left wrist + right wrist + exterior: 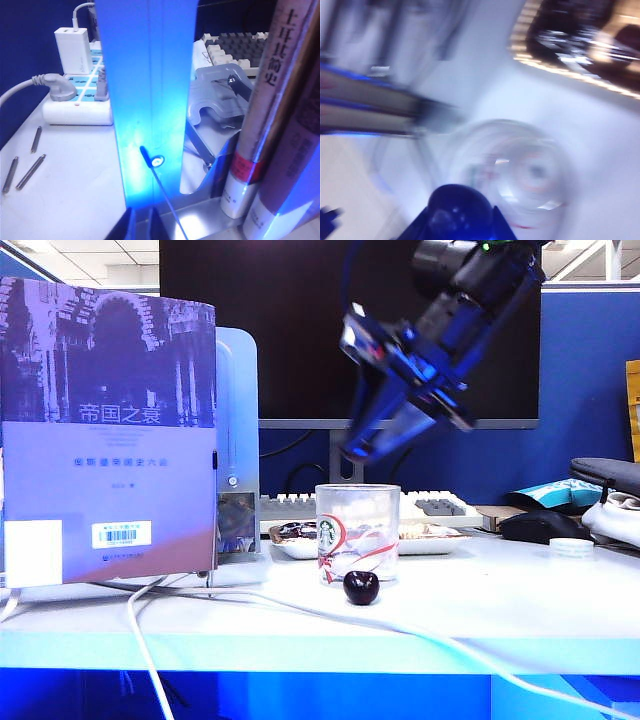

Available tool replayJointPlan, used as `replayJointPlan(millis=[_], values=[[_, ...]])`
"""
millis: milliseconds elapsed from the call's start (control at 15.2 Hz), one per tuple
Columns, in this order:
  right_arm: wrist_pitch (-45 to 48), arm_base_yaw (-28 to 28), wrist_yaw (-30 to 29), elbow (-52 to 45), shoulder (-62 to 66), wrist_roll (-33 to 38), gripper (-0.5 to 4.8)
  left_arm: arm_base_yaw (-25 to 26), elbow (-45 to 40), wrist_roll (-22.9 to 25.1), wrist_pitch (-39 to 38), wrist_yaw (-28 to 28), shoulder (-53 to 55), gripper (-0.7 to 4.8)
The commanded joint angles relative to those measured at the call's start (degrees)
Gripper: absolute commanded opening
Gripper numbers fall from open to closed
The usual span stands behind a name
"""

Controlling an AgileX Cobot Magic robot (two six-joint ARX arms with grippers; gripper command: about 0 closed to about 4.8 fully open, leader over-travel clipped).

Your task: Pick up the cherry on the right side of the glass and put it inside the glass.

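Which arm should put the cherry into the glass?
Right. The right gripper hangs over the glass, a dark round thing, apparently the cherry, between its fingers; the left gripper faces a blue panel.

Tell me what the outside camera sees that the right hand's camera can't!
Only the exterior view: a loose cherry on the table in front of the glass, plus the monitor and keyboard. Only the right wrist view: the look down into the glass's mouth, and a dark round thing, likely the held cherry, pinched in the right gripper. Both: glass, tray, right gripper above the glass. The left gripper shows in neither.
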Motion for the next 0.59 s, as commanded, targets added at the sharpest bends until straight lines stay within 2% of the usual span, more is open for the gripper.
replayJointPlan(millis=[66,198,264,462,528,594], values=[[0.98,0.11,2.67,0.22,-0.07,-1.14,1.67,0.02,-0.02,-0.17,-0.7,0.24,-0.17,0.53],[1.11,0.11,2.67,0.22,-0.07,-1.14,3.43,0.02,-0.02,-0.17,-0.7,0.24,-0.17,0.53],[1.18,0.11,2.67,0.22,-0.07,-1.14,3.69,0.04,-0.02,-0.17,-0.7,0.24,-0.17,0.53],[3.08,0.09,2.71,0.26,-0.17,-1.05,3.66,0.02,-0.02,-0.17,-0.7,0.24,-0.17,0.53],[4.59,0.09,2.91,0.28,-0.55,-0.63,3.04,0.02,-0.02,-0.17,-0.7,0.24,-0.17,0.53],[5.53,0.09,2.93,0.28,-1.31,-0.52,1.49,0.04,-0.02,-0.17,-0.7,0.24,-0.17,0.53]])
